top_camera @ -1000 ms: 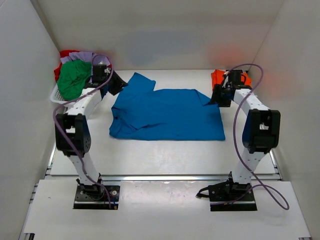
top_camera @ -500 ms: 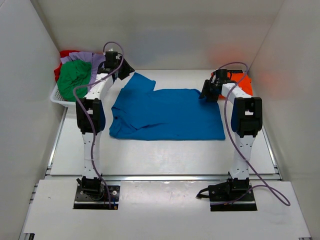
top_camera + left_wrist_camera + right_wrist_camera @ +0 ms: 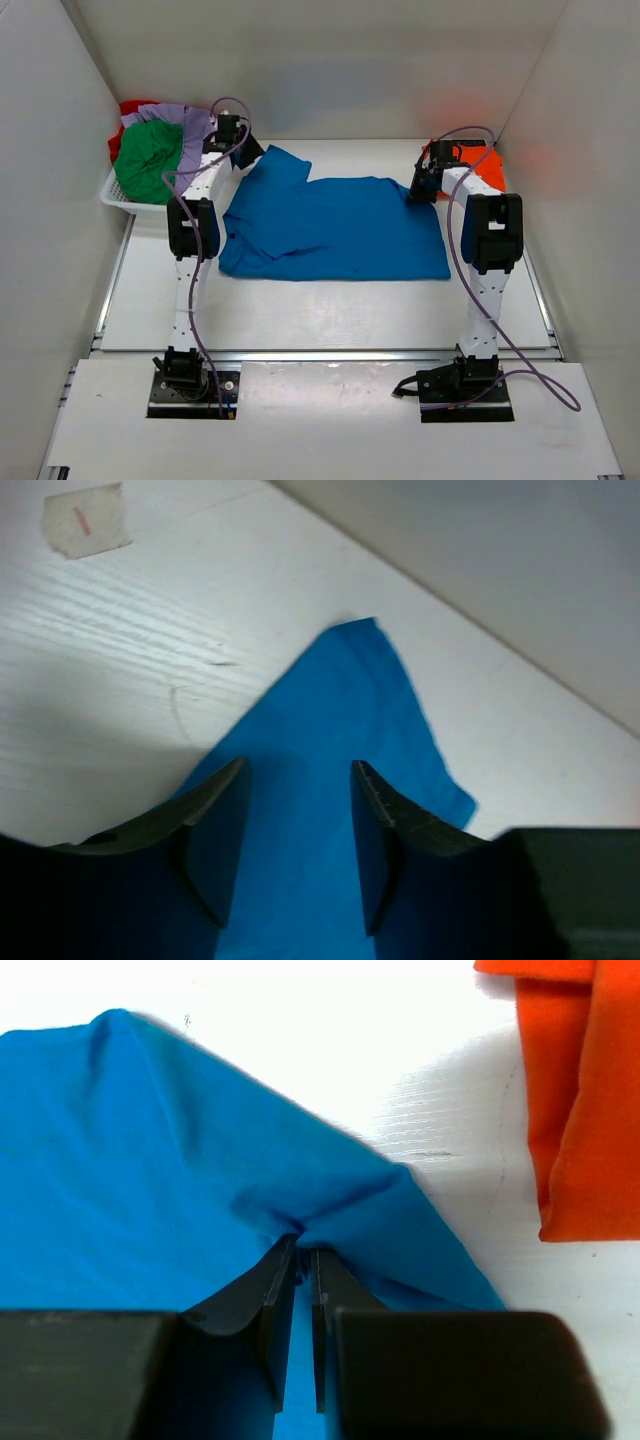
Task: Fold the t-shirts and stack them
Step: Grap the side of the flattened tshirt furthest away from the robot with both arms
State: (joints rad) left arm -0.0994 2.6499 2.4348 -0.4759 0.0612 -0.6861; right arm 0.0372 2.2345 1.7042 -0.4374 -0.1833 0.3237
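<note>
A bright blue t-shirt (image 3: 330, 228) lies spread in the middle of the table. My right gripper (image 3: 304, 1250) is shut on a pinched fold of it near its far right corner (image 3: 418, 192). My left gripper (image 3: 298, 775) stands open over the blue t-shirt's far left sleeve (image 3: 345, 710), cloth between its fingers but not clamped; from above it sits at the sleeve's far edge (image 3: 240, 155). A folded orange t-shirt (image 3: 480, 160) lies at the far right, also seen in the right wrist view (image 3: 580, 1100). Green (image 3: 148, 155), lavender (image 3: 185, 125) and red (image 3: 128, 110) t-shirts are heaped in the basket.
A white slatted basket (image 3: 120, 195) sits at the far left against the wall. White enclosure walls close in both sides and the back. A scrap of tape (image 3: 85, 520) is stuck on the table beyond the sleeve.
Both arms have reached out to the blue t-shirt's far edge. My right gripper has closed on the cloth near the far right corner. The left gripper stays open, now over the sleeve.
</note>
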